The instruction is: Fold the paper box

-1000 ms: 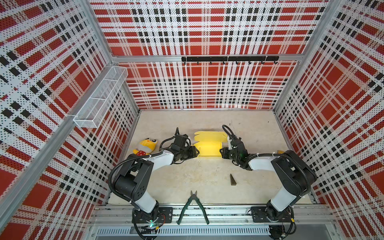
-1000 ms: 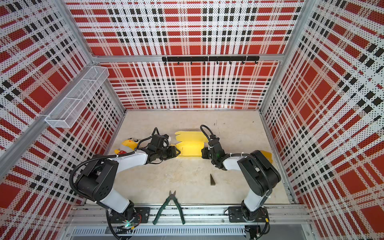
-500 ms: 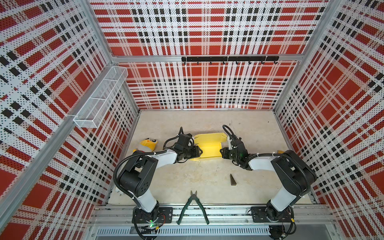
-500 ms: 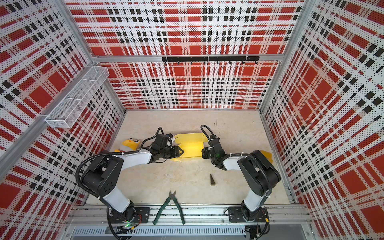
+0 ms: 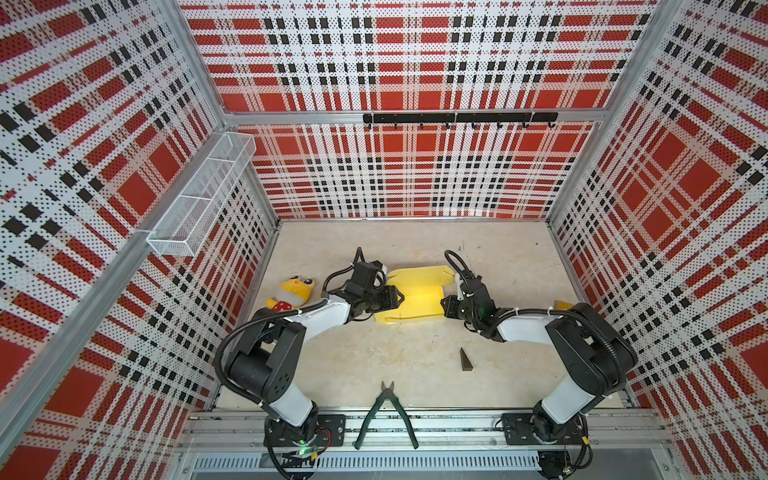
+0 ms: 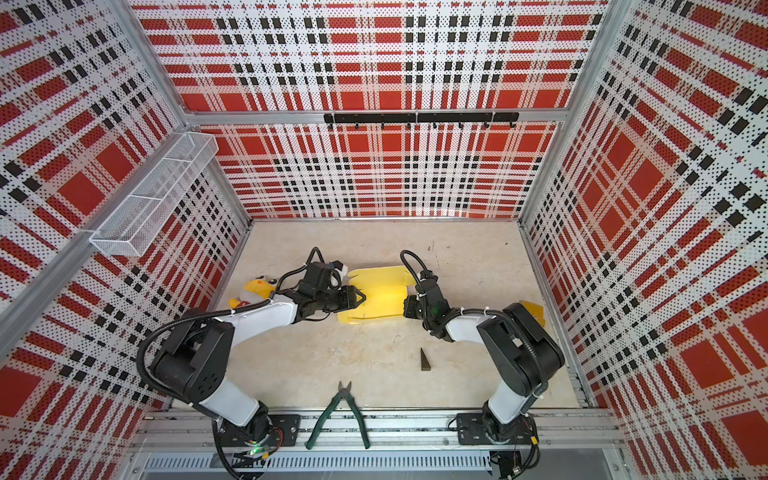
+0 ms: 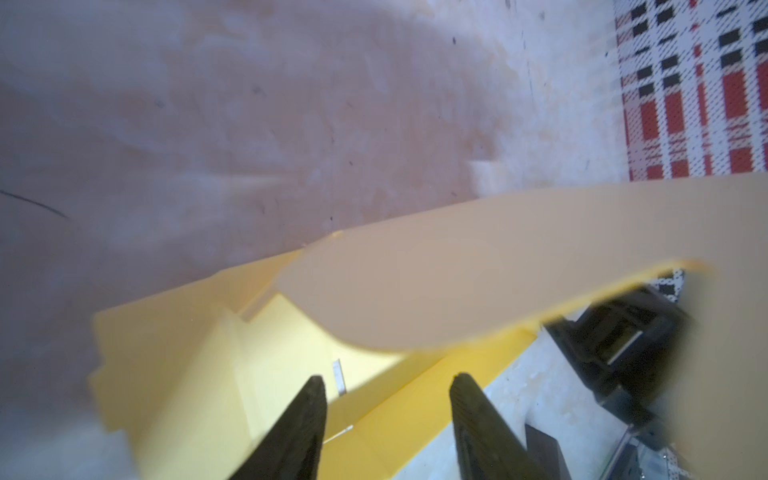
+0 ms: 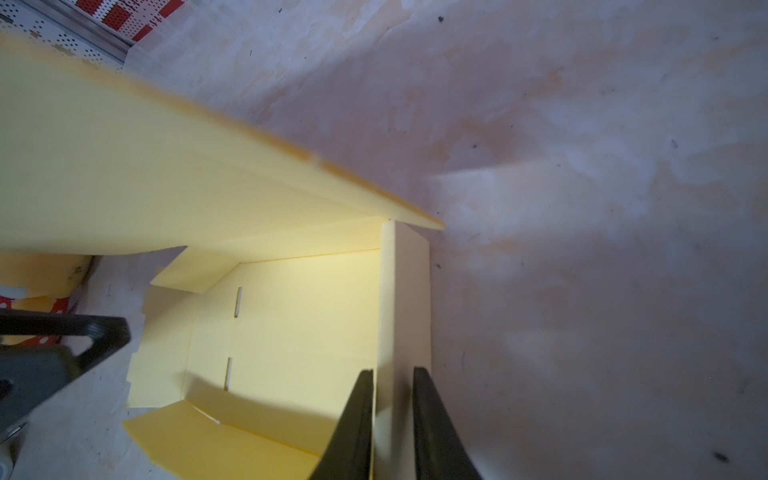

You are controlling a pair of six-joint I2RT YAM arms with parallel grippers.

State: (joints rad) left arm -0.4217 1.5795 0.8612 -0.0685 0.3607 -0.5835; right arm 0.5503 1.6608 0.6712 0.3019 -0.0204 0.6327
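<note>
Spread, the left tool (image 5: 399,297) has edged over the paper box (image 5: 419,301); the right tool (image 5: 444,305) still pinches its wall.

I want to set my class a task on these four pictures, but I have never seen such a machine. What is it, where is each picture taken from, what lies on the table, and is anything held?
These are two robot arms standing at the front of a table, each ending in a two-fingered gripper. Two pictures look down from one overhead camera pair. The other two come from a camera on each arm's wrist. Between the arms lies the paper box, pale yellow and half folded. The right gripper pinches one raised side wall. The left gripper is open at the opposite side and holds nothing. Also on the table are a plush toy, green-handled pliers and a small dark wedge.
</note>
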